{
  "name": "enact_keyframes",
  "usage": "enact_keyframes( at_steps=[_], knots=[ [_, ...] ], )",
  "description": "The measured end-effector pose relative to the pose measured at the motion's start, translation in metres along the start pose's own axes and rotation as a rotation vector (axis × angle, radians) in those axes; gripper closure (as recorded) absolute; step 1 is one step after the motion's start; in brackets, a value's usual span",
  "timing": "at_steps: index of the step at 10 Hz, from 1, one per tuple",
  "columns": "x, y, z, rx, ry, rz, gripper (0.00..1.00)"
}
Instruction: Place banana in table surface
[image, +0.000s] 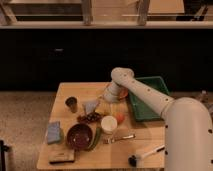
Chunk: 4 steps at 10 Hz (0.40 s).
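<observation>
The gripper (106, 98) hangs low over mid-table (67, 91), hemmed in — the banana (103, 107) just beneath, a grey cloth (91, 106) and dark cup (72, 104) to one side, the green tray (150, 97) to the other. In front, the white cup (109, 124), bowl (79, 135), green vegetable (95, 138) and fork (120, 138) crowd the way. Bare wood lies along the far-left edge and between sponge (53, 132) and cup.

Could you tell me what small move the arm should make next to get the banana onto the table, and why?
Probably lower slightly. The gripper hangs low over the middle of the light tan wooden tabletop, near the white cup and dark green tray, and the small pale-yellow banana beneath it seems close to the surface.
</observation>
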Motion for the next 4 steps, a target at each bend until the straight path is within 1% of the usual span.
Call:
enact_keyframes(
  at_steps=[2, 4],
  knots=[
    [0.003, 0.001, -0.008, 0.009, -0.006, 0.004, 0.20],
    [0.010, 0.003, -0.020, 0.021, -0.010, 0.012, 0.20]
  ],
)
